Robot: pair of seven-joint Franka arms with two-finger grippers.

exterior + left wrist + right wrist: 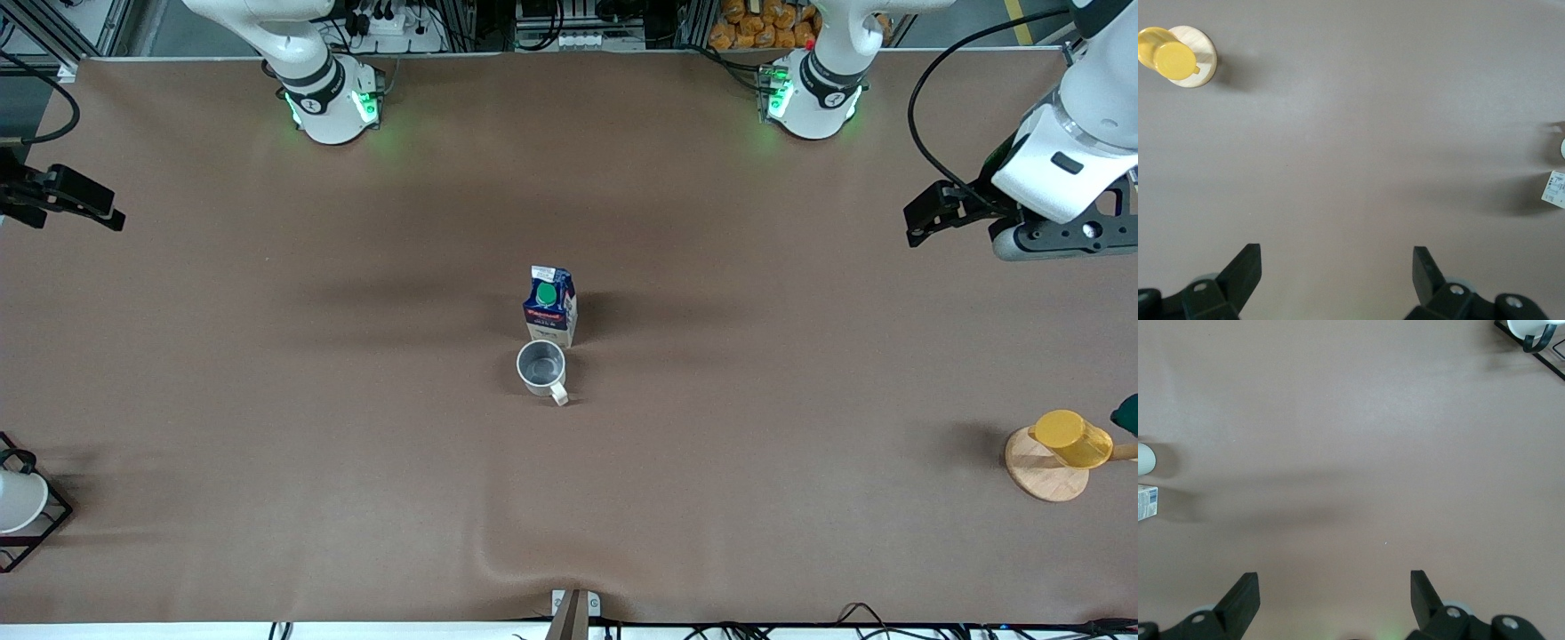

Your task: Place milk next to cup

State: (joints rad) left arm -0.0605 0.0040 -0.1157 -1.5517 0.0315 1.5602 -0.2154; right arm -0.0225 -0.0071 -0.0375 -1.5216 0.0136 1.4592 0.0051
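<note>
Well, here is what stands on the table, from the front camera's edge back toward the arms.

White cup in rack: a white cup (18,500) sits in a black wire rack (40,524) at the right arm's end of the table, nearest the front camera.

Yellow cup: it (1071,438) hangs on a wooden mug stand with a round base at the left arm's end.

Cup: the small off-white mug (542,367) stands upright in the middle of the table, grey inside, its handle pointing toward the front camera.

Milk: the carton (550,305) stands upright just beside the cup, a little farther from the front camera, so close they look to be almost touching. Its green cap faces up.

Task so far: the milk looks already set next to the cup, so I think little is left to do.

Right gripper: it (62,200) hangs over the table edge at its own end, fingers spread wide, holding nothing.

Left gripper: it (951,213) hangs over its own end, also wide open and empty.

What matters next: both claws are well apart from the milk, which lies toward the middle from each. Neither looks clearly nearer. A grab would need the claw to come down around the tall, upright carton.
</note>
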